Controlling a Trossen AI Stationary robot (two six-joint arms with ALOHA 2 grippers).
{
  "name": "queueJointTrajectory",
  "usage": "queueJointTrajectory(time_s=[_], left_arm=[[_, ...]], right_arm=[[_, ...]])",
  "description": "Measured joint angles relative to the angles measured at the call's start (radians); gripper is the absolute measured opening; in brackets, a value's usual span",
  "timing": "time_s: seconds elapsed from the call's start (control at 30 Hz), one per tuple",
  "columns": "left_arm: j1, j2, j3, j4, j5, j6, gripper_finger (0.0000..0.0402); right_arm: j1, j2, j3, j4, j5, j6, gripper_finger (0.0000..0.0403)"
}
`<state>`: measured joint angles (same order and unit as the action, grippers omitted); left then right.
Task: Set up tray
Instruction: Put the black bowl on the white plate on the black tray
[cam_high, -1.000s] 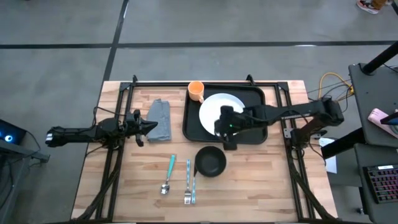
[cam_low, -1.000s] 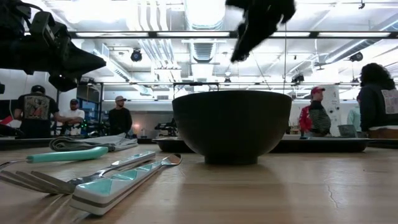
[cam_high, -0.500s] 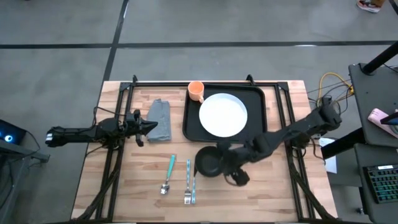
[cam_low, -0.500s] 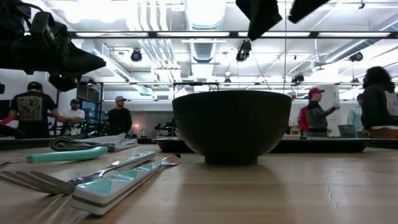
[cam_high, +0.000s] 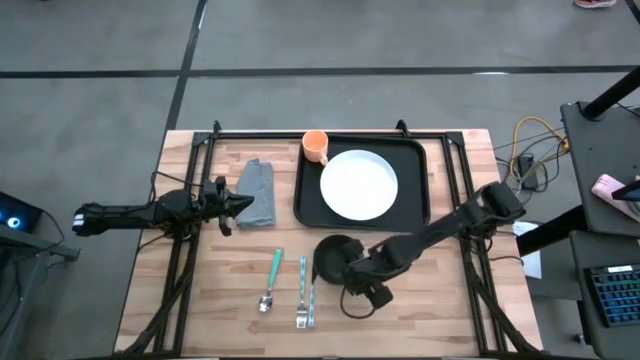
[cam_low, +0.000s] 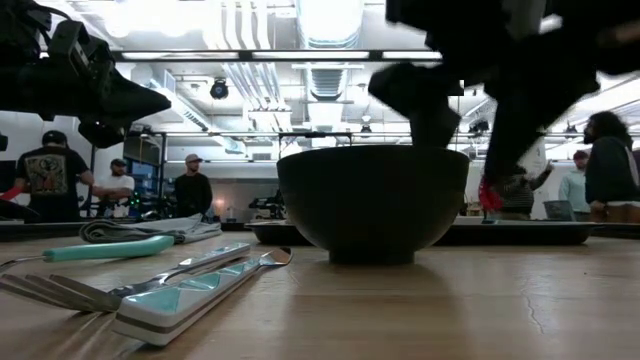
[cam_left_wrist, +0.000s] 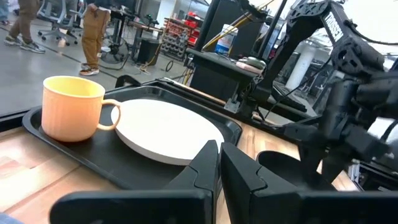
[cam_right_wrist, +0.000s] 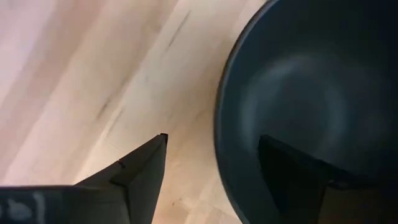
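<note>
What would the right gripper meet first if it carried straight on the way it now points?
Likely the black bowl's rim: the open right gripper straddles it, one finger inside, one outside over the table.

Big flat black tray (cam_high: 306, 195) with rounded corners and low rim – sitting flat at the far middle of the table, carrying white plate (cam_high: 358, 184) and orange mug (cam_high: 315, 146).

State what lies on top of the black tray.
On the tray lie a white plate and an orange cup at its corner. The tray surface under them is covered.
</note>
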<state>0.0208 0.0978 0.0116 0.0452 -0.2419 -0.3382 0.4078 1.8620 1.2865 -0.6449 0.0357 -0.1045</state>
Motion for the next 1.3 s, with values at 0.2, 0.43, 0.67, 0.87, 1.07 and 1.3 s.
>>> queueJointTrajectory(time_s=[0.2,0.43,0.67,0.87,1.07,1.3], left_arm=[[0.000,0.000,0.000,0.000,0.000,0.000,0.0000],[0.000,0.000,0.000,0.000,0.000,0.000,0.0000],[0.000,0.000,0.000,0.000,0.000,0.000,0.0000],[0.000,0.000,0.000,0.000,0.000,0.000,0.0000],[0.000,0.000,0.000,0.000,0.000,0.000,0.0000],[0.000,0.000,0.000,0.000,0.000,0.000,0.0000]], right_arm=[[-0.004,0.021,0.000,0.006,0.039,0.023,0.0205],[-0.012,0.021,0.000,0.007,0.072,0.026,0.0149],[-0.014,0.021,0.000,0.007,0.071,0.082,0.0060],[-0.014,0.015,0.023,-0.020,0.073,0.170,0.0011],[-0.014,-0.049,0.105,-0.109,0.154,0.149,0.0009],[-0.102,-0.133,0.135,-0.173,0.279,0.079,0.0009]])
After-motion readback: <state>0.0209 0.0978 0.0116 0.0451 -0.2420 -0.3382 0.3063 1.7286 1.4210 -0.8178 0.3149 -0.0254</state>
